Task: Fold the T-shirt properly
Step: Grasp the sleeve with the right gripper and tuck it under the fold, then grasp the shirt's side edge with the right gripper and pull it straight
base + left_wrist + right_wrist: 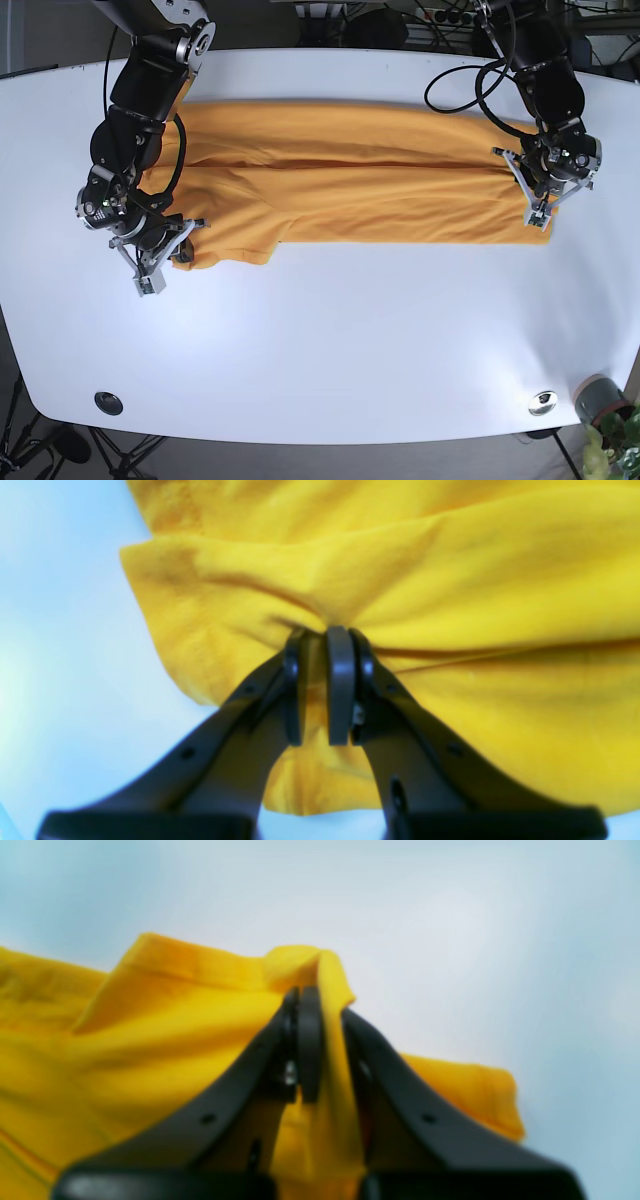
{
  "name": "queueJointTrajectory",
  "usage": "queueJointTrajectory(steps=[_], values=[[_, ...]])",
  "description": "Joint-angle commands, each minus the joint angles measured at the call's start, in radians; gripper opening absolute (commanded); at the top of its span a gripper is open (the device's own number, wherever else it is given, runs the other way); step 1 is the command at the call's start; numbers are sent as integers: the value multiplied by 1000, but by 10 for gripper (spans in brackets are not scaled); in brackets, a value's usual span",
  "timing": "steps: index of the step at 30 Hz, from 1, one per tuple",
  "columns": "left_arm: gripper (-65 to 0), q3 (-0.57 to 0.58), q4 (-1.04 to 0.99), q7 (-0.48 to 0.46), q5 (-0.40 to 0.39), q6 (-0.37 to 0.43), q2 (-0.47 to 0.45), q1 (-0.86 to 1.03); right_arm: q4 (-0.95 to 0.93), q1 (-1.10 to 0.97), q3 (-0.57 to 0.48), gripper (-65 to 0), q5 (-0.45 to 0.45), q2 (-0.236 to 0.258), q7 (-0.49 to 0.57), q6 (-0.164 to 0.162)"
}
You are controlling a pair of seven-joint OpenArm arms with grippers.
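The yellow T-shirt (350,185) lies spread lengthwise across the white table (330,340), with its upper part folded over the middle. My left gripper (317,635) is shut on a bunched fold of the cloth (450,580); in the base view this left gripper (541,207) sits at the shirt's right end. My right gripper (325,1005) is shut on a raised ridge of the fabric (175,1015) near a hemmed edge. In the base view the right gripper (168,257) is at the shirt's lower left corner, by the sleeve (225,250).
A black round fitting (108,402) and a silver one (543,402) sit near the table's front edge. A grey pot with a plant (603,408) stands at the front right corner. Black cables (470,90) loop over the back right of the table.
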Motion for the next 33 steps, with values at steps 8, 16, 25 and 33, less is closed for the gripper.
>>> queueJointTrajectory(steps=[8,16,25,33], values=[[-588,4,-11,34,-3,-9,3,7,306,-132,-2,-650,95,-15,-92,0],[-588,4,-54,34,-3,-9,0,6,393,-251,0,-650,179,-15,-97,-3],[-588,3,-84,34,-6,-9,-20,6,427,-356,106,-650,251,-16,-97,-3],[-588,3,-85,34,-6,-9,-20,6,429,-403,155,-650,281,-10,-97,-3]])
